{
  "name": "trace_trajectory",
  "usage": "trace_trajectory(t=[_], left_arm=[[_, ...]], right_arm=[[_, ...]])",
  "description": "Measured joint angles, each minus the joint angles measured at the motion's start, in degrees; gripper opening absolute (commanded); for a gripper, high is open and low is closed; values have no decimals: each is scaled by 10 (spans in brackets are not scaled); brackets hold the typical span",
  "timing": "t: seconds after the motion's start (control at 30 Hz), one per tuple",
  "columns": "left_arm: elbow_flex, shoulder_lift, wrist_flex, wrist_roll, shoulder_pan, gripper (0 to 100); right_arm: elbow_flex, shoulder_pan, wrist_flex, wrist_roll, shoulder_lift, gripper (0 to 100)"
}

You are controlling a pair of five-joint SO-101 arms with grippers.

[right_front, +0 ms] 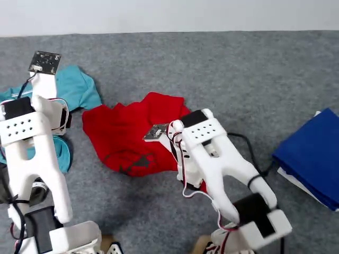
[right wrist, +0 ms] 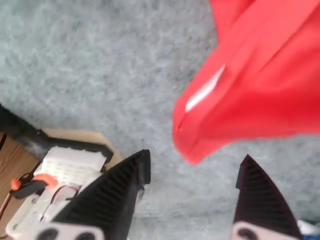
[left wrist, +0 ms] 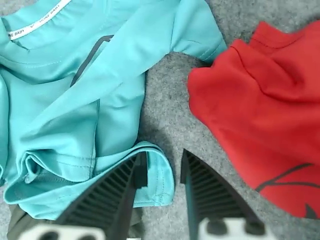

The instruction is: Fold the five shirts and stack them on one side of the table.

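Your left tool (left wrist: 162,161) sat with its jaws narrowly parted over the hem of the crumpled teal jersey shirt (left wrist: 75,100), on the left of the grey fabric-covered worktop (right_front: 238,69). Your right tool (right wrist: 195,157) was spread wide, holding nothing, beside a loose edge of the rumpled red shirt (right_front: 132,132) at the worktop's middle. I judged that closing there could have caught a single layer, bunching the cloth instead of folding it. The two shirts lay close together, so dragging either could have tangled them. The folded dark blue shirts (right_front: 312,153) lay well apart, on the right.
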Motion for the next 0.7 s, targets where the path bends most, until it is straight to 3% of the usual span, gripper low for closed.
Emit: trace_trajectory(t=[0.3, 0.5, 0.7], left_arm=[[0, 0, 0, 0, 0, 115], [0, 0, 0, 0, 0, 115], [0, 0, 0, 0, 0, 115]], right_arm=[[-1, 0, -84, 4, 134, 275], [-11, 5, -98, 4, 146, 87], [-66, 29, -67, 14, 150, 8]])
